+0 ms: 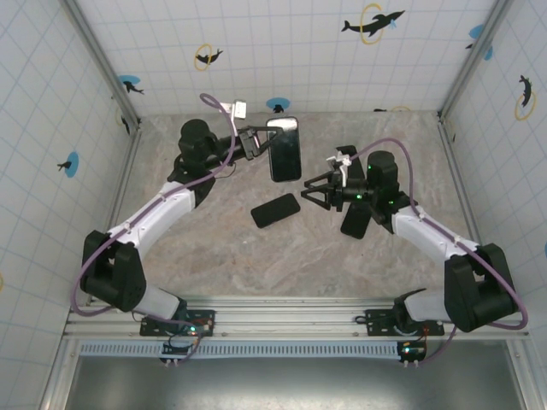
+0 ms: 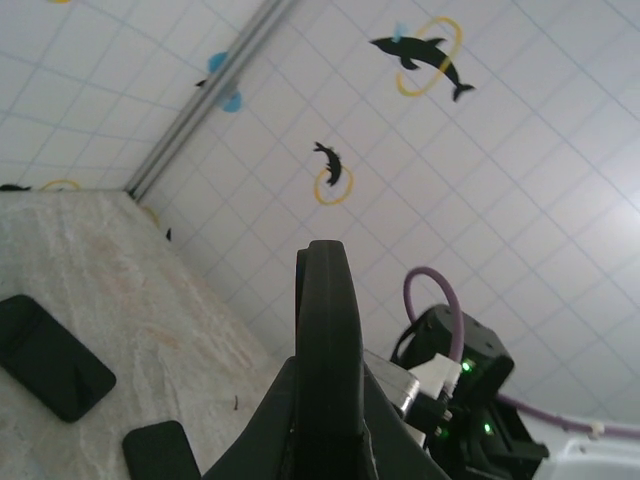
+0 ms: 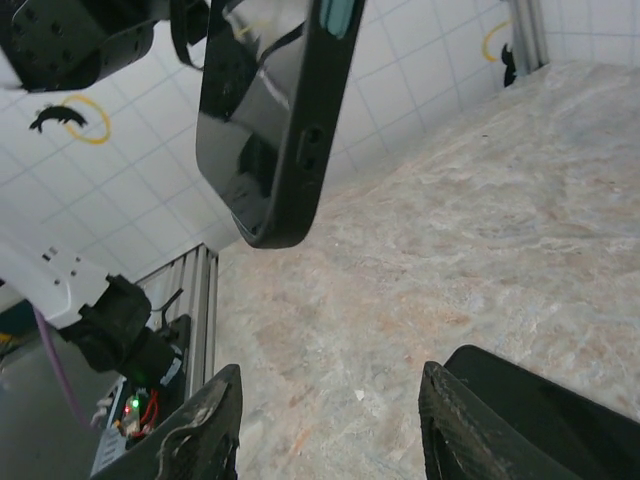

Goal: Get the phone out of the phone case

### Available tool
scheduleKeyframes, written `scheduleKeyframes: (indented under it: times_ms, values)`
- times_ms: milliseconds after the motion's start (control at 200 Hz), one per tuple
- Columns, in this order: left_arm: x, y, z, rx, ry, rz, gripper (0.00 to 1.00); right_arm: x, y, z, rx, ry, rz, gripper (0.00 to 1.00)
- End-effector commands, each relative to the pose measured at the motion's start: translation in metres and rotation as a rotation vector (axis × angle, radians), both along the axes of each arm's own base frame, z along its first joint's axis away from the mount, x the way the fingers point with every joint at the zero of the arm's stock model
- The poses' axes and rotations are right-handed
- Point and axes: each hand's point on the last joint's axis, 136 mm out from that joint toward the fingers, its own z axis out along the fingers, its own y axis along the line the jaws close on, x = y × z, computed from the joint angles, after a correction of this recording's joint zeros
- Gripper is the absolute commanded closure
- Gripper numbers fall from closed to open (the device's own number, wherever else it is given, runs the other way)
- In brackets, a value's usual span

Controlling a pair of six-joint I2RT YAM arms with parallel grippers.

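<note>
one glossy, round-cornered black case (image 3: 262,120)

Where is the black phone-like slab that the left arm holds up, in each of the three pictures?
Top external: the black slab is at upper centre, gripped by the left claw.
Left wrist: seen edge-on, bottom centre.
Right wrist: at the top, left of centre.
Shared landmark: the marbled tabletop below it.

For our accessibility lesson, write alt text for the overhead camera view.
The left gripper holds a black phone case above a marble-patterned table; the open right gripper hovers beside a dark phone lying flat. White tiled walls carry dolphin stickers.
</note>
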Motion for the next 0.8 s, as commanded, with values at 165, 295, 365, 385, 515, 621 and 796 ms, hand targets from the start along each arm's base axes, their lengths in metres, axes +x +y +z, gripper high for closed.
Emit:
scheduleKeyframes:
  times_ms: [165, 295, 365, 385, 515, 621, 796]
  values:
    - [-0.034, -0.002, 0.032, -0.019, -0.212, -0.151, 1.00, -0.013, 0.020, 0.026, 0.006, -0.187, 0.142, 0.56]
    - [-0.034, -0.001, 0.028, -0.013, -0.203, -0.149, 1.00, -0.014, 0.029, 0.033, 0.024, -0.216, 0.167, 0.60]
    - [-0.034, -0.001, 0.027, -0.013, -0.201, -0.148, 1.00, -0.015, 0.032, 0.034, 0.029, -0.209, 0.184, 0.64]
    - [-0.034, -0.001, 0.027, -0.014, -0.200, -0.148, 1.00, -0.016, 0.033, 0.033, 0.030, -0.206, 0.188, 0.65]
    - [-0.036, -0.001, 0.025, -0.015, -0.193, -0.154, 1.00, -0.017, 0.034, 0.032, 0.032, -0.198, 0.198, 0.69]
    - [-0.038, -0.001, 0.024, -0.015, -0.190, -0.156, 1.00, -0.018, 0.034, 0.035, 0.040, -0.197, 0.199, 0.71]
    - [-0.039, 0.000, 0.021, -0.013, -0.180, -0.157, 1.00, -0.019, 0.035, 0.041, 0.072, -0.194, 0.202, 0.72]
